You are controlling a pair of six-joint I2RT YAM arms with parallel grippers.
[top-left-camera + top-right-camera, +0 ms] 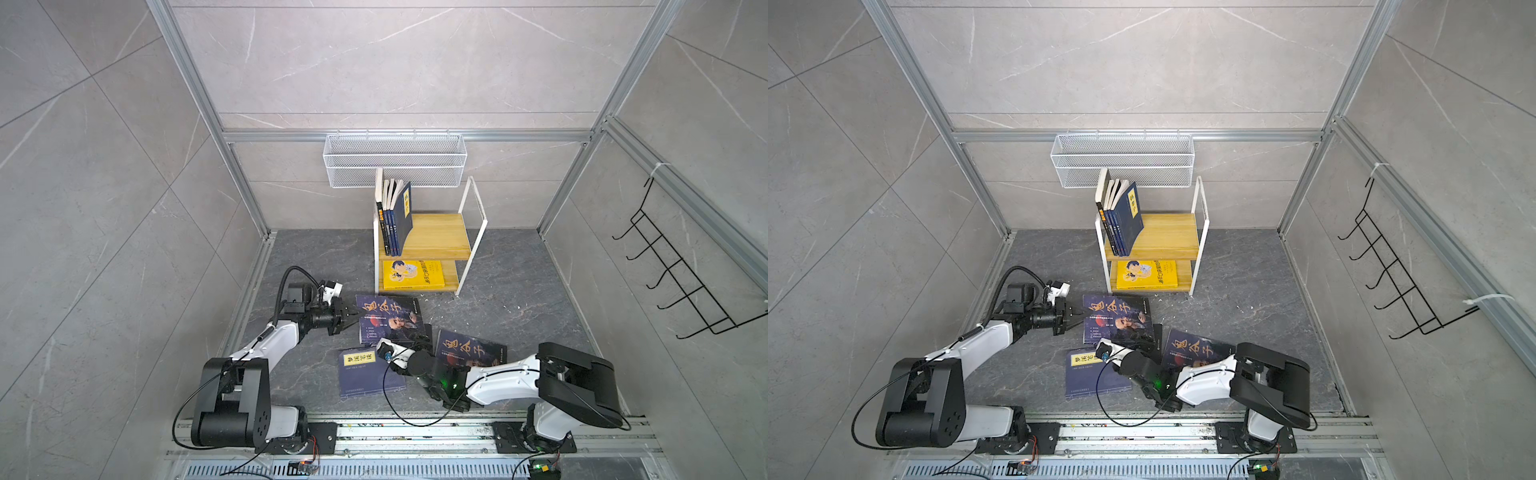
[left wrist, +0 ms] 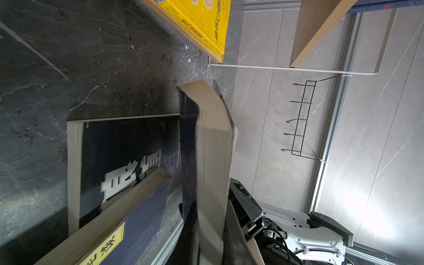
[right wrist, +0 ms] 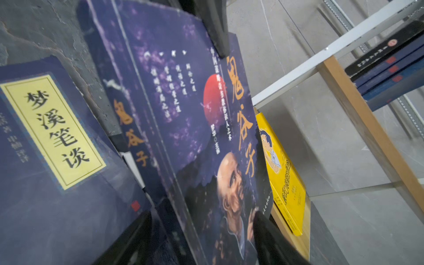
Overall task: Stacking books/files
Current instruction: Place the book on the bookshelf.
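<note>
**Portrait book pinched at 1 edge, lifted off black book**

- Portrait book (image 1: 388,318), navy with gold calligraphy, sits centre-frame in both top views, just below the shelf rack (image 1: 478,232). Left wrist view: its page block (image 2: 213,160) is bowed and raised clear of the black book (image 2: 119,142), which lies flat on the floor (image 1: 519,299).
- Left gripper (image 1: 348,318): clamped on the left-hand edge of the portrait book, jaws nearly together with the pages between them.
- Right gripper (image 1: 417,337): at the book's lower right corner. Right wrist view shows its fingertips (image 3: 273,236) standing wide apart with the tilted cover (image 3: 195,137) between them. Contact with the cover: cannot tell.
- Yellow-label book (image 1: 368,374): resting partly on the black book, below the portrait book in the frame.
- Second portrait book (image 1: 469,347): lower right of centre, partly hidden by the right arm.
- Rack: row of upright books (image 1: 395,220) leaning at the left end of the upper board; 1 yellow book (image 1: 411,274) flat on the lower board.
- Wire basket (image 1: 395,160) on the back wall above the rack; hook rack (image 1: 673,270) on the wall at frame right.
</note>
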